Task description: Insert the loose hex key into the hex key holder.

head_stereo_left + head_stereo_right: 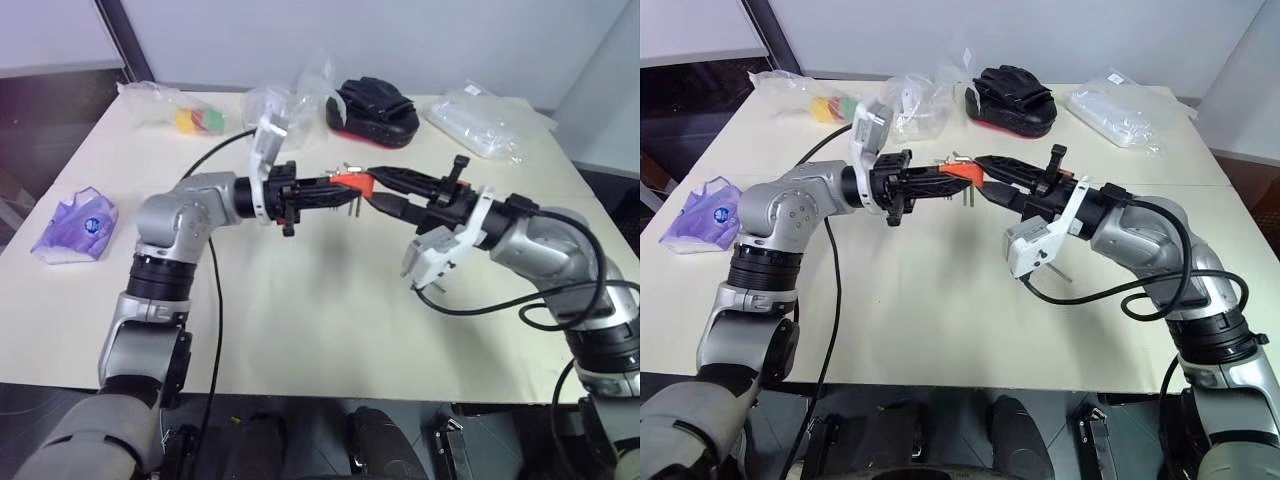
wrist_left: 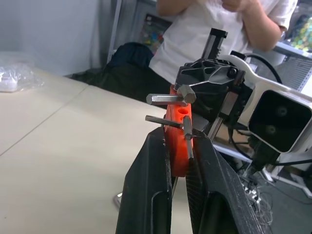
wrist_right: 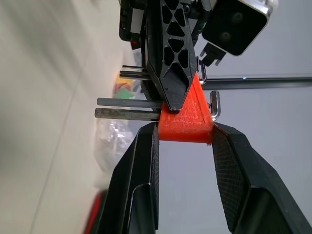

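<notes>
While both arms meet in the air, the hex key holder (image 1: 356,184) hangs between them above the bench (image 1: 300,300).
The right end effector (image 3: 185,134) is letting go of the small orange block; the left end effector (image 2: 179,146) is squeezed on it and a thin grey key (maybe the loose one), likely to steady it.

one orange hex key holder (image 1: 356,184), two robot hands, left hand (image 1: 345,192) and right hand (image 1: 378,188), three clear plastic bags (image 1: 478,122), one black glove pair (image 1: 372,103), one purple packet (image 1: 76,226), one desk (image 1: 300,310)
</notes>
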